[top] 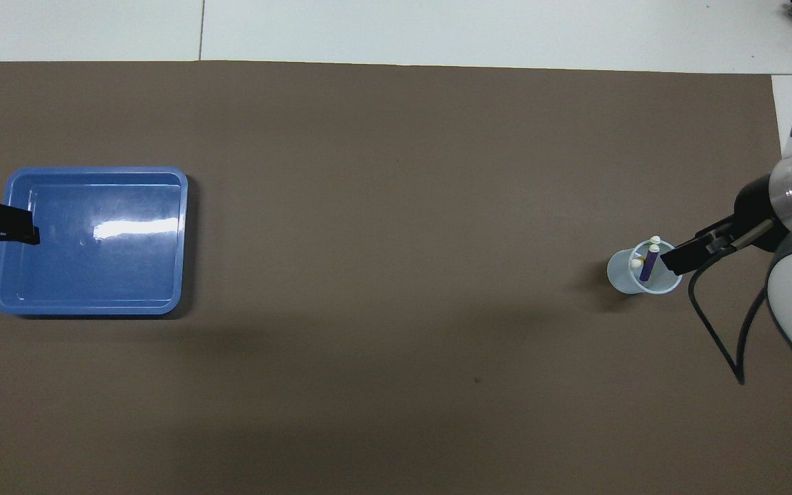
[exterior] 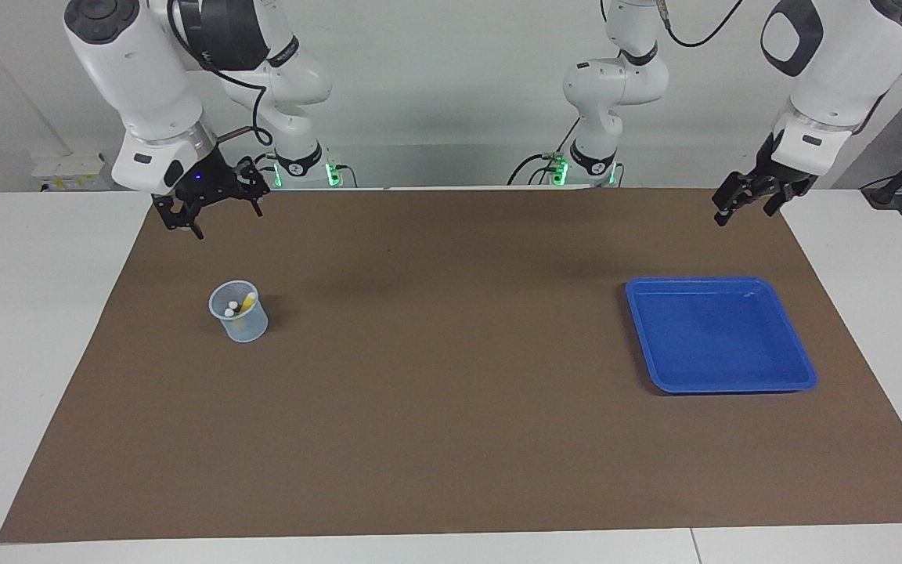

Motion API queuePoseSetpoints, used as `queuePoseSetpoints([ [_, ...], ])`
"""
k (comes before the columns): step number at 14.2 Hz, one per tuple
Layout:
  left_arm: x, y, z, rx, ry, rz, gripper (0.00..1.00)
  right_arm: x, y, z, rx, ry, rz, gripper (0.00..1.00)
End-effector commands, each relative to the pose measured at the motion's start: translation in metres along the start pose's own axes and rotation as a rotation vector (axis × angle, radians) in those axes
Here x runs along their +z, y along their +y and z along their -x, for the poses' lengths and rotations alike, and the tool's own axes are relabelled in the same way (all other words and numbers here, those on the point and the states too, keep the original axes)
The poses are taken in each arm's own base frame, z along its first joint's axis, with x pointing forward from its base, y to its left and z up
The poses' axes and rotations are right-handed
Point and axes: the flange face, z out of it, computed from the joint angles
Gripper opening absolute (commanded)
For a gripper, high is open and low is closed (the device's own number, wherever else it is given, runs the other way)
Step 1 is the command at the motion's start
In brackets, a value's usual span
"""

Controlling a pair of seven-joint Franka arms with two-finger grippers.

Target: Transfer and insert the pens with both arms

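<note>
A clear plastic cup stands on the brown mat toward the right arm's end of the table. Pens stand in it with pale caps up: a purple pen and a yellow pen show. My right gripper hangs open and empty, high over the mat beside the cup. In the overhead view its tip overlaps the cup's rim. My left gripper is open and empty, raised over the tray's edge at the left arm's end.
An empty blue tray lies on the mat toward the left arm's end. The brown mat covers most of the white table. Both arm bases stand at the robots' edge.
</note>
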Motion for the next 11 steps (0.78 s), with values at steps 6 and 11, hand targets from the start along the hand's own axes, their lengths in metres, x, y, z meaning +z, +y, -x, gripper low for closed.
queuePoseSetpoints([
  [6,-0.017,0.014,-0.011,0.027,0.052,-0.005,1.00,0.000,-0.007,-0.004,0.021,-0.012,-0.027,1.00],
  [11,-0.020,0.018,-0.012,0.033,0.072,-0.001,1.00,-0.005,-0.002,-0.002,0.030,-0.008,-0.027,1.00],
])
